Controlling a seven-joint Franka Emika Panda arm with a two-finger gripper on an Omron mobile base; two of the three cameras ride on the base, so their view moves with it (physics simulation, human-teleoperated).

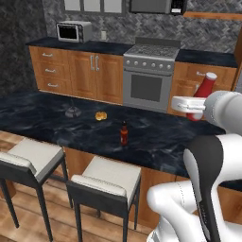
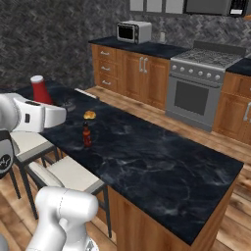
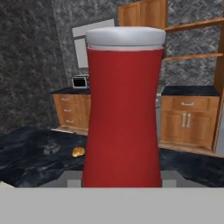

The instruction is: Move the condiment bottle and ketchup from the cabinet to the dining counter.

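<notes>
Black marble-veined stone forms the long dining table [image 1: 52, 118] before us, with two white-seated stools [image 1: 106, 177] tucked against its near edge. On it the condiment bottle [image 1: 124, 133] stands upright and alone, near the stool-side edge of the slab; a small orange item [image 1: 100, 115] and a dark roundish object [image 1: 73, 112] lie beyond it, both too small for us to identify.

We see the ketchup [image 1: 203, 94] held in the hand [image 1: 191, 105], up in the air at the table's near long side. In the left base view the arm's white wrist covers its middle, so the red shoulder and pale top show above and some red below. In the right base view the wrist hides the bottle's base [image 2: 40, 89].

From the hand view the ketchup [image 3: 123, 109] blocks the centre, upright between the fingers, whose tips we cannot make out behind it; the hand is closed on its body at a middling width. Either side of it we glimpse the table, low wooden drawers and open wooden shelves [image 3: 192, 41] against grey tile.

Much bare stone lies to the right of the condiment bottle in the right base view.
</notes>
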